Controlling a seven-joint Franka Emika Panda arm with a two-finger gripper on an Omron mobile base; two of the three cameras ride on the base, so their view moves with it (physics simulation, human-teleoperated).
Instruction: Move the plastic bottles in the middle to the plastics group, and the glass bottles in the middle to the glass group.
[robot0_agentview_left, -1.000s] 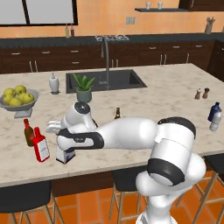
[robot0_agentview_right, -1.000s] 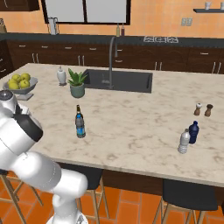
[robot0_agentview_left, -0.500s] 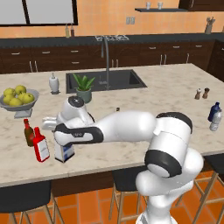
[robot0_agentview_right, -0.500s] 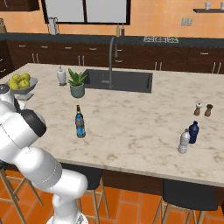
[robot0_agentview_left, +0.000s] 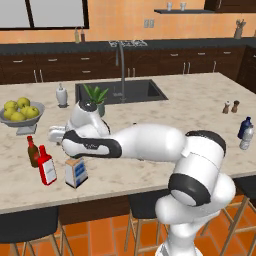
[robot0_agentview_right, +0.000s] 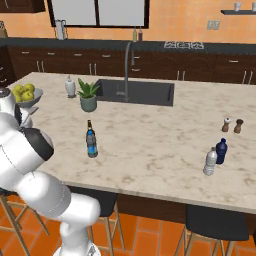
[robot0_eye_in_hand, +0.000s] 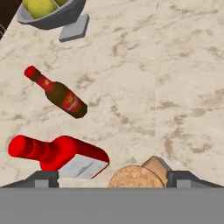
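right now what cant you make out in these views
- Gripper: in the hand view the fingers show wide apart; in the left base view the arm hides them, so open or shut is unclear there.
- Cork-stoppered bottle: label too small to read.
- Brown long-necked bottle: mostly hidden behind the water bottle.

a pale marble island counter (robot0_agentview_right: 150, 150) holds a dark sink (robot0_agentview_right: 137, 92) with a tall faucet (robot0_agentview_right: 127, 67). dark wood cabinets (robot0_agentview_left: 200, 65) line orange walls; stools (robot0_agentview_right: 220, 225) stand on terracotta floor tiles (robot0_agentview_left: 120, 235).

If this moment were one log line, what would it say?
cork bottle: on counter by red bottle | gripper: open, straddling cork | water bottle: mid-counter
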